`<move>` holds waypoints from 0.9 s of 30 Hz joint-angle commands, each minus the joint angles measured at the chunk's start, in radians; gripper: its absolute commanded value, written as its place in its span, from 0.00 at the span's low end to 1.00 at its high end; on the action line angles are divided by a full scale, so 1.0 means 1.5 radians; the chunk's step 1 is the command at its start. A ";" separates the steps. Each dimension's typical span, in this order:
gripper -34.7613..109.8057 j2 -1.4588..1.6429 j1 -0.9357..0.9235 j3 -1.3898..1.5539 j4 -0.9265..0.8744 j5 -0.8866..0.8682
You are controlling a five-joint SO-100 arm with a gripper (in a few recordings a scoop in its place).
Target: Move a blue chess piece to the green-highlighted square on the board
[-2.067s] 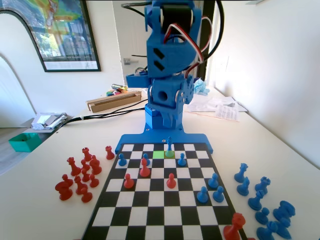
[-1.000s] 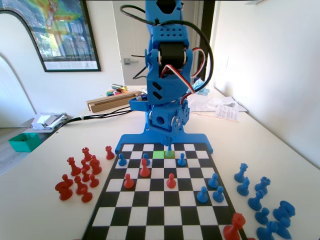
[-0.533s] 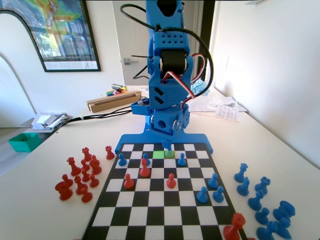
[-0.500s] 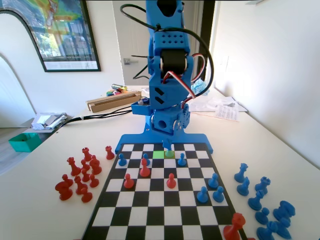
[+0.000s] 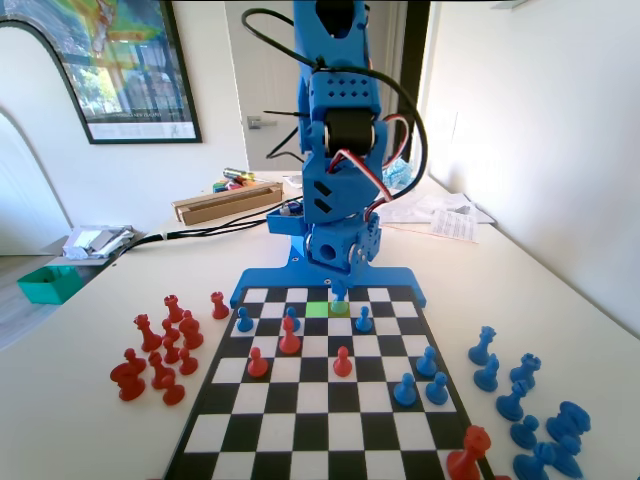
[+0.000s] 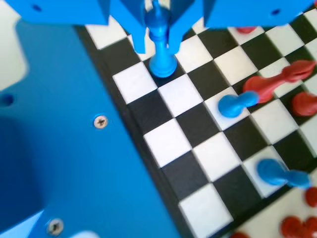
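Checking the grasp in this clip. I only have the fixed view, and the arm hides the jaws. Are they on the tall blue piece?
Observer: Yes. In the wrist view the gripper has one jaw against each side of the tall blue piece.
Operator: Is its base lifted?
Observer: No. The base is on a dark square in the second row from the board's edge.
Operator: Anything crowding it?
Observer: No. The nearest blue pawn stands apart from it.

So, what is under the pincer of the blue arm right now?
The slim blue plastic chess piece stands between the pincer's jaws, its round base on the black-and-white chequered board. In the fixed view it stands at the olive-yellow square. Whether the jaws press it cannot be told.
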State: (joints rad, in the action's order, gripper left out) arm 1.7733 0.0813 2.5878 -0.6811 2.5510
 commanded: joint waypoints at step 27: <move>0.25 0.071 -0.077 -0.041 -0.142 0.039</move>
State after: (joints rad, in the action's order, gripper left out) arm 1.8162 0.0031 2.5234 -0.8836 2.5786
